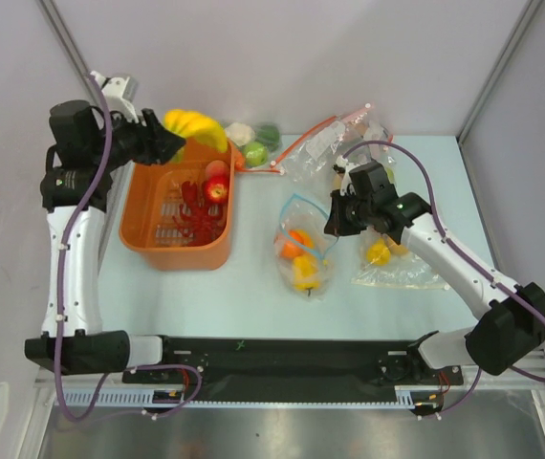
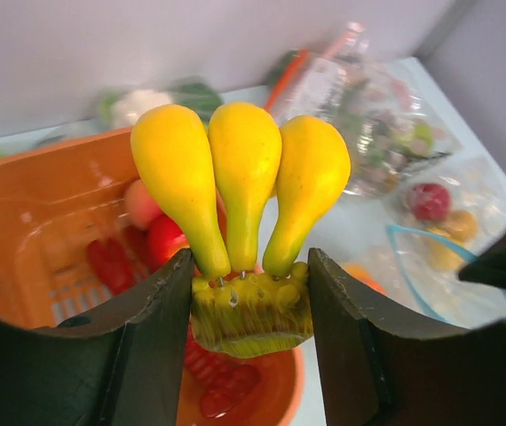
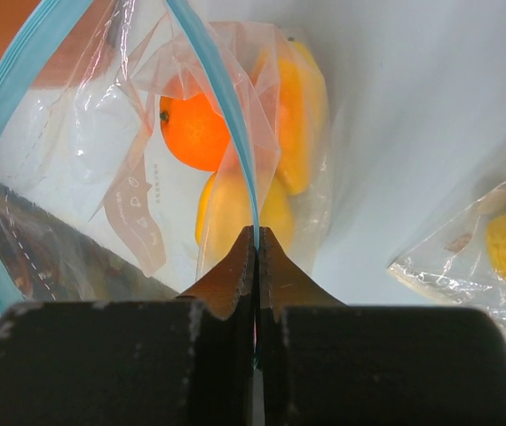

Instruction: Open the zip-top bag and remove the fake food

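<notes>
The clear zip-top bag (image 1: 301, 244) with a teal-blue zip strip lies mid-table with its mouth open. Inside it are a round orange (image 3: 195, 133) and yellow-orange pieces (image 3: 293, 120). My right gripper (image 1: 334, 216) is shut on the bag's blue zip strip (image 3: 235, 142) at the right side of the mouth. My left gripper (image 1: 179, 142) is shut on the stem of the yellow banana bunch (image 2: 240, 177) and holds it above the far rim of the orange basket (image 1: 148, 239).
The orange basket holds red fake food (image 1: 201, 206). A clear bag with a red zip strip (image 1: 335, 143) lies at the back. Another clear bag with yellow fruit (image 1: 392, 263) lies under my right arm. Green and white fake food (image 1: 253, 143) sits to the right of the basket's far end.
</notes>
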